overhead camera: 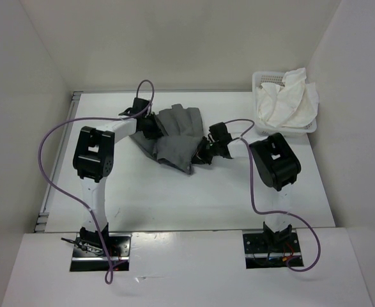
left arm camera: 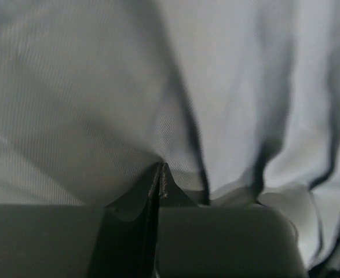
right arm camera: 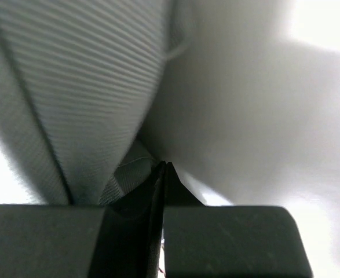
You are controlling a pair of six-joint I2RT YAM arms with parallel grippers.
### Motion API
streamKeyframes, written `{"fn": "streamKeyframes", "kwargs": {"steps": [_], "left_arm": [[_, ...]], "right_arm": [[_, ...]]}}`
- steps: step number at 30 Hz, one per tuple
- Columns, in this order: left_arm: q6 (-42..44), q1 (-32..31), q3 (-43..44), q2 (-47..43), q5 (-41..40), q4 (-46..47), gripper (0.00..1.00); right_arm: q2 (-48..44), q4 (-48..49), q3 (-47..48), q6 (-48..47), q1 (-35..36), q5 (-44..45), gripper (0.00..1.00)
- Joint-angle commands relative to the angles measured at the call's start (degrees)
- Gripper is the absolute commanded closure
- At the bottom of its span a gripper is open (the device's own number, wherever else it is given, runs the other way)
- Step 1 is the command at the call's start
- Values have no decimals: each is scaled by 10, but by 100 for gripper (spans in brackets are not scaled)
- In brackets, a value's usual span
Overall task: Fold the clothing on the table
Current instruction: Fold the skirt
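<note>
**Q:** While the clothing (overhead camera: 174, 137) is seen bunched up far-middle on the table (overhead camera: 174, 198), where are the grippers placed?

**A:** Its left edge is pinched by the left gripper (overhead camera: 150, 125), clamped tight. Its right edge is pinched by the right gripper (overhead camera: 203, 151), same deal.

**Q:** Counts?

**A:** One clothing item and two grippers are counted. One basket (overhead camera: 264, 80) with one white cloth (overhead camera: 289, 102) is parked far right, well apart.

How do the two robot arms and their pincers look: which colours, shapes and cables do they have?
Both the left arm and the right arm have white links and bulky black joint housings. A thin purple cable loops along each arm down to a black base plate. The left pincer and right pincer have flat matt black fingers. I see no markings.
</note>
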Motion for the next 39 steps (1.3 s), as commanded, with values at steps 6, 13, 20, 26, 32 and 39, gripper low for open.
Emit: {"fn": "streamKeyframes", "kwargs": {"steps": [6, 13, 20, 26, 32, 39], "left_arm": [[-1, -15, -52, -1, 26, -2, 100], [-6, -28, -109, -21, 41, 6, 100], [2, -22, -115, -46, 41, -11, 100], [2, 23, -97, -92, 41, -33, 100], [29, 62, -42, -116, 35, -73, 100], [34, 86, -14, -152, 16, -91, 100]], "right_arm": [[-42, 41, 76, 35, 31, -10, 98], [45, 15, 283, 55, 31, -30, 96], [200, -151, 588, 27, 8, -17, 95], [91, -178, 478, -56, 2, 66, 92], [-24, -212, 345, -107, -5, 145, 91], [-97, -220, 232, -134, 30, 113, 87]]}}
